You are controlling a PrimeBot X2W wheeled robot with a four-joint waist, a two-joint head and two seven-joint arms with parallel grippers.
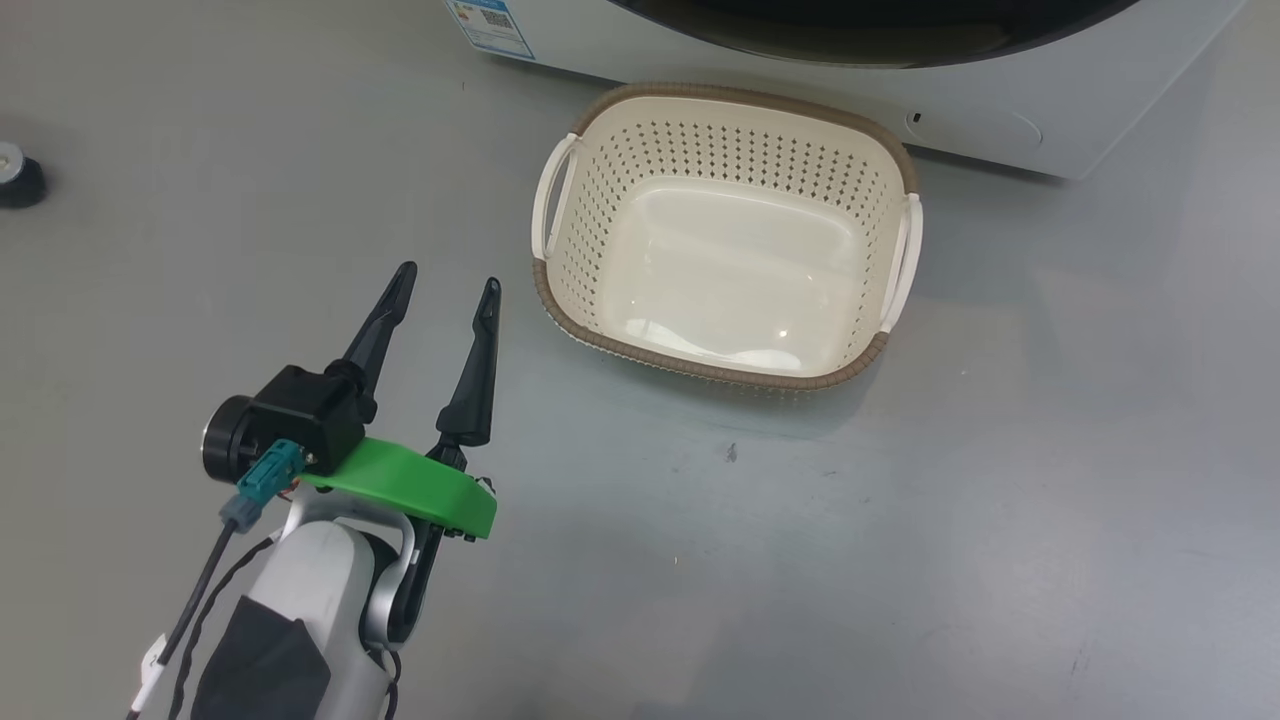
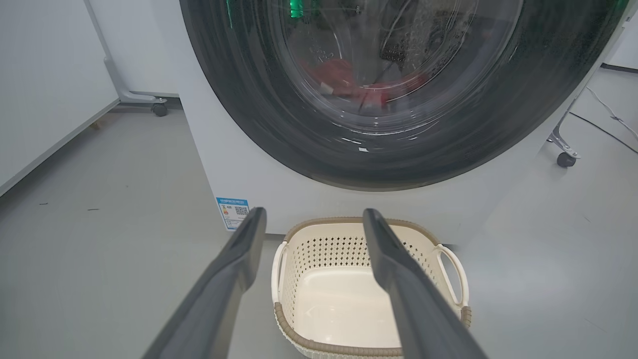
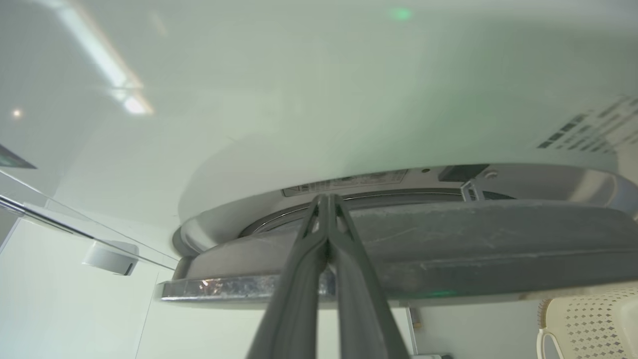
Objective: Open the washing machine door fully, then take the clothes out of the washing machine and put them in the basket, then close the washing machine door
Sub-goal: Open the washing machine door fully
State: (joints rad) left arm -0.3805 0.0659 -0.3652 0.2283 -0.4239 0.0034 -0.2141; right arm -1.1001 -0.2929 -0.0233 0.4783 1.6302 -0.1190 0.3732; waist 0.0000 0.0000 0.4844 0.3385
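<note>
The big white box-shaped front-loading washing machine [image 2: 234,164] is standing upright, its large round door [image 2: 259,124], glossy black rim around bulging clear glass, standing slightly ajar. Red clothes [image 2: 339,77] are lying behind the glass. The small cream perforated plastic basket [image 1: 600,200], brown-rimmed and white-handled, is sitting upright and empty just before the machine.

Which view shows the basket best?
Head view: the basket lies whole, unobstructed and visibly empty. In the left wrist view the left fingers cover part of it; the right wrist view catches one corner.
</note>
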